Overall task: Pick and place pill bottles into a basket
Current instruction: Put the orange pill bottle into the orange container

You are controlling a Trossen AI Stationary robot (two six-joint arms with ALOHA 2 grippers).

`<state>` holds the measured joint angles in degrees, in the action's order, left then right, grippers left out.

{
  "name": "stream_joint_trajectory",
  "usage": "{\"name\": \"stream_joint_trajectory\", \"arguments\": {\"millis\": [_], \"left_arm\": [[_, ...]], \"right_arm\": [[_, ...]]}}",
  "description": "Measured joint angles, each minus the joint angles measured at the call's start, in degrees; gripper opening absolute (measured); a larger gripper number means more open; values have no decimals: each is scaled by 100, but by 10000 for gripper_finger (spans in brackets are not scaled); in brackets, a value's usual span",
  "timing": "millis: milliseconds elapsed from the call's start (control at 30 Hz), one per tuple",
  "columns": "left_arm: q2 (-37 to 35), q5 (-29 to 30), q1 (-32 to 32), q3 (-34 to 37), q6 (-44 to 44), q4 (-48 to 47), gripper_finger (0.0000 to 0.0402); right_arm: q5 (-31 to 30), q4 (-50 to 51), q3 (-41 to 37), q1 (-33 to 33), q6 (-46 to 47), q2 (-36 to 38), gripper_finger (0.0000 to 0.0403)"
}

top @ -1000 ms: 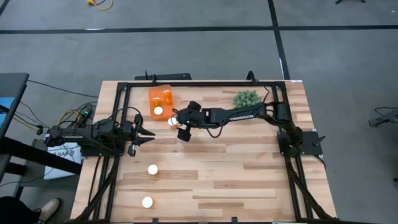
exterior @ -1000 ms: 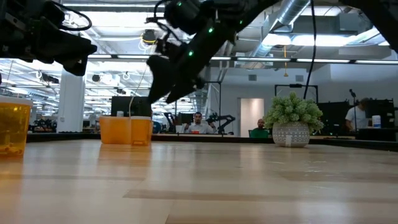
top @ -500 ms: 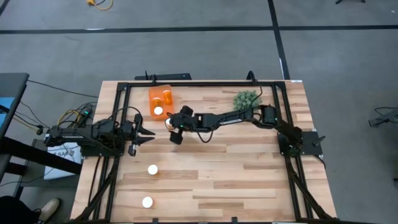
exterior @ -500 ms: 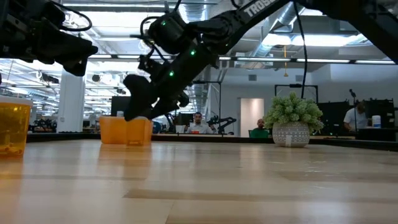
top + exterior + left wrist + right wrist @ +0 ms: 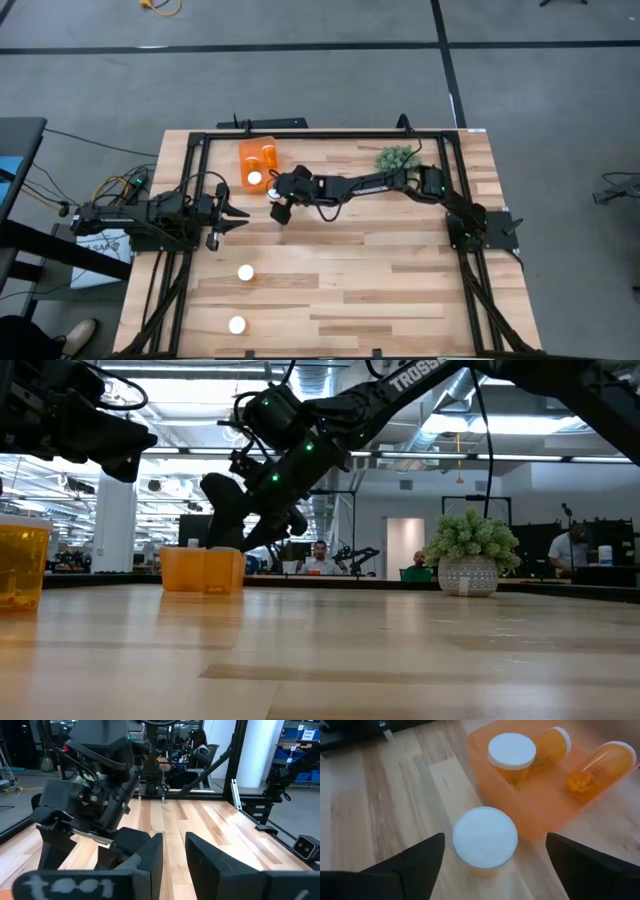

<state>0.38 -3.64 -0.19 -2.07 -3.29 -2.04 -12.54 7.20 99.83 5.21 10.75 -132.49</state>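
Note:
The orange basket (image 5: 258, 165) stands at the table's far left and holds three pill bottles (image 5: 512, 755), one upright and two lying down. Another pill bottle (image 5: 485, 840) with a white cap stands on the table just beside the basket's near side. My right gripper (image 5: 493, 839) is open and hangs over this bottle with one finger on either side of it, not touching; it also shows in the high view (image 5: 276, 206). Two more bottles (image 5: 245, 272) (image 5: 237, 325) stand toward the near left. My left gripper (image 5: 237, 216) waits open at the left edge.
A green spiky plant in a pot (image 5: 396, 158) stands at the far right of the table. The black frame rail (image 5: 300, 135) runs along the far edge behind the basket. Bare wood lies across the table's middle and right. People show in the room beyond (image 5: 318, 560).
My right gripper has gone toward the table's left edge and down, ending over the standing bottle beside the basket. The bottles and the basket have not moved.

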Motion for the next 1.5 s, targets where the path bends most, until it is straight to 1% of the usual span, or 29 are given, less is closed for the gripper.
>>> {"name": "stream_joint_trajectory", "arguments": {"millis": [133, 267, 500, 833, 967, 1033, 1100, 1167, 1200, 1267, 1333, 1500], "left_arm": [[0, 0, -2, 0, 0, -1, 71], [0, 0, -1, 0, 0, -2, 71], [0, 0, -2, 0, 0, -2, 71], [-2, 0, -2, 0, -51, -2, 71], [0, -1, -1, 0, -20, -2, 71], [-1, -1, -1, 0, 46, -2, 71], [0, 0, 0, 0, 46, -2, 71], [-2, -6, 0, 0, 46, 0, 71], [-1, -7, 0, 0, 46, 0, 71], [-2, 1, -1, 0, 47, -1, 71], [-2, 30, 0, 0, 46, -5, 71], [0, 46, 0, 2, 46, -4, 71]], "right_arm": [[88, -1, 0, 58, -2, 0, 317], [573, -39, 0, 66, -10, 0, 306], [654, -41, 0, 55, -55, 0, 311], [717, -138, -2, 127, -56, 0, 344], [973, -149, -2, 173, -20, -4, 341], [973, -328, 22, 178, -22, -156, 334], [1046, -172, -19, 173, -26, -287, 328], [1114, -333, 96, 169, -67, -568, 323], [1094, -187, 114, 168, -94, -627, 321], [1105, -333, 348, 163, -169, -798, 318], [1041, -215, 464, 162, -242, -838, 318], [376, -246, 535, 127, -584, -790, 317]]}}
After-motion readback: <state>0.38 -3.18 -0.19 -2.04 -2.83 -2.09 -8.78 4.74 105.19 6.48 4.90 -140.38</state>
